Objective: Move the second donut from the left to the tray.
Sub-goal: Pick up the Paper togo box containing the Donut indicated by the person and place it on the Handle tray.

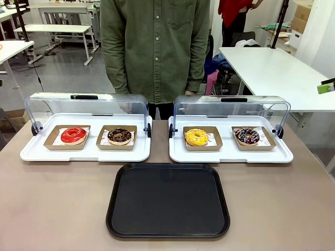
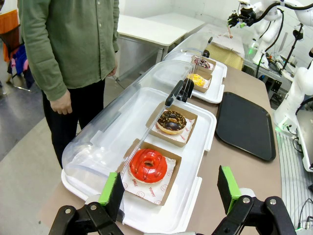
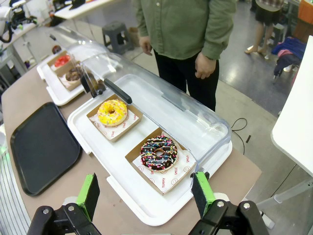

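Note:
The second donut from the left (image 1: 120, 136) is a chocolate-glazed ring with pale sprinkles in a brown cardboard holder, on the left white display tray; it also shows in the left wrist view (image 2: 171, 121). The black tray (image 1: 168, 201) lies bare at the table's near middle, seen also beside both display trays (image 2: 244, 125) (image 3: 41, 147). My left gripper (image 2: 171, 188) hovers open high out to the left of the left display tray, well away from the red donut (image 2: 148, 165). My right gripper (image 3: 145, 192) hangs open high out to the right of the right display tray, well away from the multicoloured-sprinkle donut (image 3: 159, 152).
Two white display trays (image 1: 31, 151) (image 1: 282, 154) stand side by side with their clear lids (image 1: 86, 104) swung open toward the far side. A yellow donut (image 1: 196, 137) sits in the right one. A person in a green shirt (image 1: 154, 47) stands at the far edge.

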`<action>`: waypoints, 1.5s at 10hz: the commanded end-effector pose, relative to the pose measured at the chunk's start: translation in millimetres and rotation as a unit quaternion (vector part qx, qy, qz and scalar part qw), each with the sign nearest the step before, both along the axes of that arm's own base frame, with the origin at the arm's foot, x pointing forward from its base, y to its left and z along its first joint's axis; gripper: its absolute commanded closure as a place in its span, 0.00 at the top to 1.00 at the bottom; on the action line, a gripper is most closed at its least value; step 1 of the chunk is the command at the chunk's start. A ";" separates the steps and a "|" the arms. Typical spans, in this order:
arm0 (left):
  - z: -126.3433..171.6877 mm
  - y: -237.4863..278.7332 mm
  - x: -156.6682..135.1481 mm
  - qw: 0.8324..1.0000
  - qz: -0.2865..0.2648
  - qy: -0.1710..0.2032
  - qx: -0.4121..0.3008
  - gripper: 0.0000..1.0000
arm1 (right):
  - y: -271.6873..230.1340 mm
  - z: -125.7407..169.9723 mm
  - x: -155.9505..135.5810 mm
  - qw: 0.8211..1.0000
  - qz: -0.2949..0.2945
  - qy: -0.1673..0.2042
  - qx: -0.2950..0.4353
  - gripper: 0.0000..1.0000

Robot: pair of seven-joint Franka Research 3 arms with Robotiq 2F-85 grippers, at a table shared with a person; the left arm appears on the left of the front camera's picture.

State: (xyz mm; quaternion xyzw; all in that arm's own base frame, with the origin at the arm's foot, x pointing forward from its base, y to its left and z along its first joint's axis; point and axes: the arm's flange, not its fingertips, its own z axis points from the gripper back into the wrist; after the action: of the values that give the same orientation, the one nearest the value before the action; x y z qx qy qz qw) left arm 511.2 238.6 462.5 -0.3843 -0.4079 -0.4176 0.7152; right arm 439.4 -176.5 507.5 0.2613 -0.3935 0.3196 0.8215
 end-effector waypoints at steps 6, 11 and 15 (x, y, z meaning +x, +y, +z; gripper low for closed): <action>1.7 -1.0 -0.9 1.000 -0.003 -0.001 -0.002 1.00 | 4.7 1.8 -2.3 1.000 -0.003 -0.001 0.005 1.00; 1.7 -1.0 -0.9 1.000 -0.003 -0.001 -0.002 1.00 | 4.7 1.8 -2.3 1.000 -0.003 -0.001 0.005 1.00; 1.7 -1.0 -0.9 1.000 -0.003 -0.001 -0.002 1.00 | 4.7 1.8 -2.3 1.000 -0.003 -0.001 0.005 1.00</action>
State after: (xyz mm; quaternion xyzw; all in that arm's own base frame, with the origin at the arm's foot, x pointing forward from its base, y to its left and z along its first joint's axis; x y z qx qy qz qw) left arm 511.2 238.6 462.5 -0.3843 -0.4079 -0.4176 0.7152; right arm 439.4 -176.5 507.5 0.2613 -0.3935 0.3196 0.8215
